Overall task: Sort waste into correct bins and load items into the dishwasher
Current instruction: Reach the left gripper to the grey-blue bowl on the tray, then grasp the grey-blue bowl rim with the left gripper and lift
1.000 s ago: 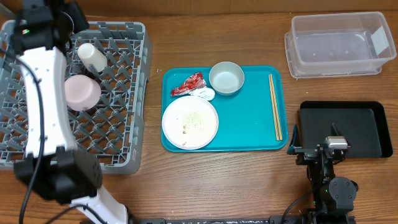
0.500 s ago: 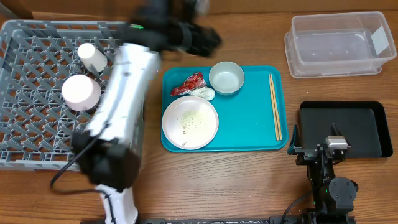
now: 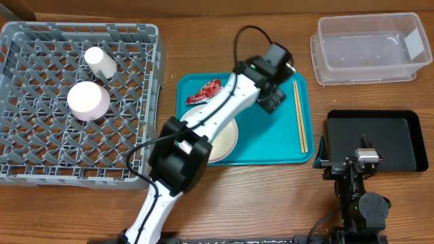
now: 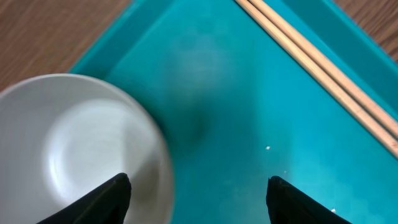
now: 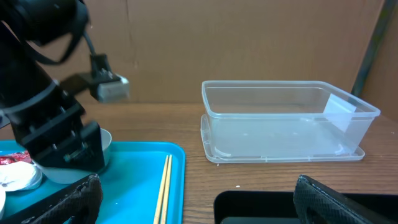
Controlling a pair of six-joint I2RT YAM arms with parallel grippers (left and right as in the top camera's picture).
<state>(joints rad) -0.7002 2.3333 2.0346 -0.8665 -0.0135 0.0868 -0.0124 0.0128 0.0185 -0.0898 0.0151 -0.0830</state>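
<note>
On the teal tray (image 3: 268, 139), chopsticks (image 3: 299, 116) along its right edge, lengthwise

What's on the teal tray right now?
On the teal tray: red wrapper, white plate, chopsticks, and a pale bowl below the open left gripper. Overhead, the left arm crosses the plate, hiding part of it and whatever lies beside the wrapper.

Plain wooden table (image 3: 271, 196), brown board wall (image 5: 249, 37) behind, soft even light
</note>
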